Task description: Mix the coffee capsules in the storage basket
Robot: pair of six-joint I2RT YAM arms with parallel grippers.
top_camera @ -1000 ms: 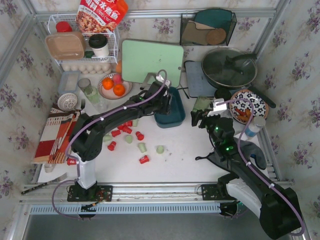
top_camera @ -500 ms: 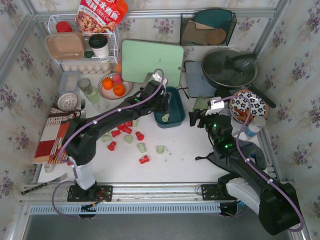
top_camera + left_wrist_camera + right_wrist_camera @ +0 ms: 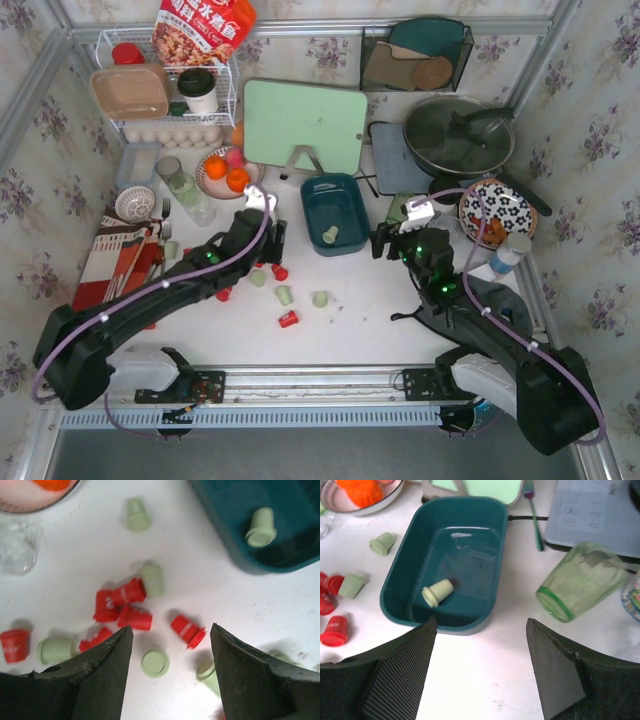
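The left end effector [image 3: 170,675], jaws apart and empty, hangs over the loose capsules [image 3: 131,591], probably choosing the next one. The right end effector [image 3: 480,670], wide and empty, waits by the basket [image 3: 402,570], which holds one green capsule [image 3: 438,592].

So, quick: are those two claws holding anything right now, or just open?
Left gripper: open, holding nothing.
Right gripper: open, holding nothing.

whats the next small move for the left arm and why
Probably lower the open left gripper onto the red capsule lying between its fingertips, then close on it. The storage basket holds only one pale green capsule, while many other red and green capsules lie scattered on the table.
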